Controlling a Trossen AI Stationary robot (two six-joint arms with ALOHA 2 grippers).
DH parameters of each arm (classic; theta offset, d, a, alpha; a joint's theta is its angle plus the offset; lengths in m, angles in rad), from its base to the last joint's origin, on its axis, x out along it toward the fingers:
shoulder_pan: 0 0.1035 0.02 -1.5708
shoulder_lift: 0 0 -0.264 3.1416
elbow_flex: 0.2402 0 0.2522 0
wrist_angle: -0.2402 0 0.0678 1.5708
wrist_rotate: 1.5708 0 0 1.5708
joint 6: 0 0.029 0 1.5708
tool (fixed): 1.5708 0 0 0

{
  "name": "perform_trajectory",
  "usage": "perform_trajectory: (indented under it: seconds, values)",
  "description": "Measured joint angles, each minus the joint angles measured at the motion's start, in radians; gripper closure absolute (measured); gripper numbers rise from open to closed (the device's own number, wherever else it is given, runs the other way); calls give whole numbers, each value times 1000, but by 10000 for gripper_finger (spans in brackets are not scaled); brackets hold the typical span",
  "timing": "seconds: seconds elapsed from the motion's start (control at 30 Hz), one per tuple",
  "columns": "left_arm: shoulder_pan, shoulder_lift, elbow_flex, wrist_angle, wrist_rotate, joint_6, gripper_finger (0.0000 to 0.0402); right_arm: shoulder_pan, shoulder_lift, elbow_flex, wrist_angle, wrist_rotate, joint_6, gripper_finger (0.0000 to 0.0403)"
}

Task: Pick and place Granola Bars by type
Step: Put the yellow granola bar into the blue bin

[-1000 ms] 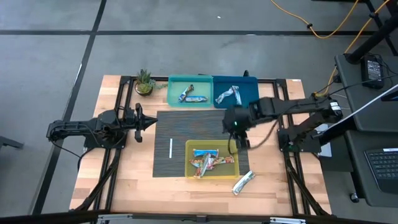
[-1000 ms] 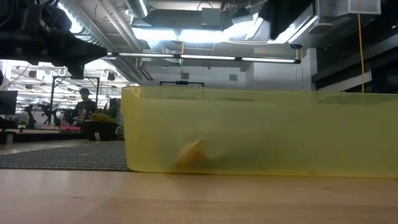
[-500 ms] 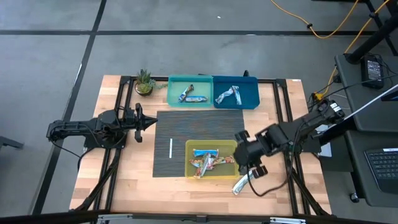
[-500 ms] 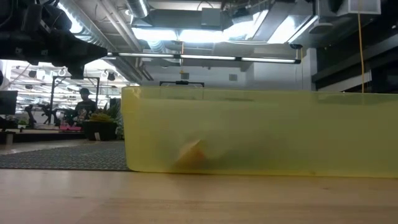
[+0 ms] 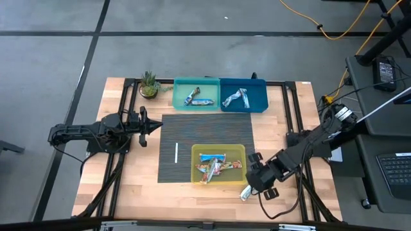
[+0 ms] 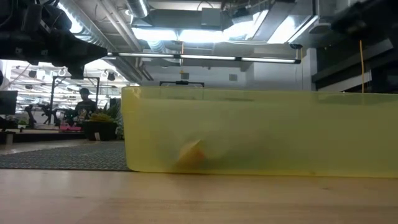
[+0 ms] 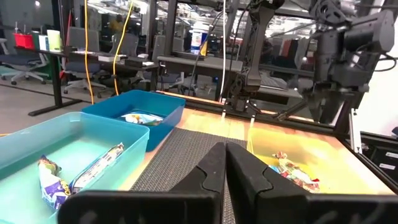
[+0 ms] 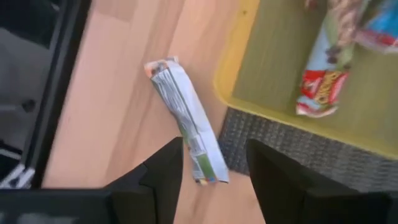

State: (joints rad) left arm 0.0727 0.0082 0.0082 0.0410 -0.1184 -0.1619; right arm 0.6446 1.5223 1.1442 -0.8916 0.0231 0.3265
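Observation:
A silver-wrapped granola bar (image 8: 185,118) lies flat on the bare wood just right of the yellow tray (image 5: 239,149), which holds several orange-brown and blue bars (image 5: 215,165). My right gripper (image 8: 214,177) hangs open above that loose bar (image 5: 245,192), pointing steeply down, its fingers standing on either side of the bar's end without touching it. The teal tray (image 5: 181,101) holds two bars (image 5: 198,97), and the blue tray (image 5: 260,96) holds silver-blue bars (image 5: 236,98). My left gripper (image 5: 157,126) waits shut at the table's left, pointing level.
A thin white stick (image 5: 176,152) lies on the dark ribbed mat (image 5: 205,128) left of the yellow tray. A small potted plant (image 5: 149,85) stands at the far left corner. The black table frame rail (image 8: 59,87) runs close beside the loose bar.
My right gripper has swung from beside the blue tray toward the table's near edge, sinking and tipping further down as it went. It passed the yellow tray's right side and now hangs over the loose silver bar. The bar has not moved.

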Motion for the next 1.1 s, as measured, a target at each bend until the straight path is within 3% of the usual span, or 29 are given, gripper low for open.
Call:
perform_trajectory:
  seconds: [0.4,0.83,1.1]
  values:
    - [0,0,0,0,0,0,395,14,0,-173,180,0,114,123]
    - [0,0,0,0,0,0,394,14,2,-309,339,-26,123,127]
    - [0,0,0,0,0,0,398,14,50,-333,343,-45,144,128]
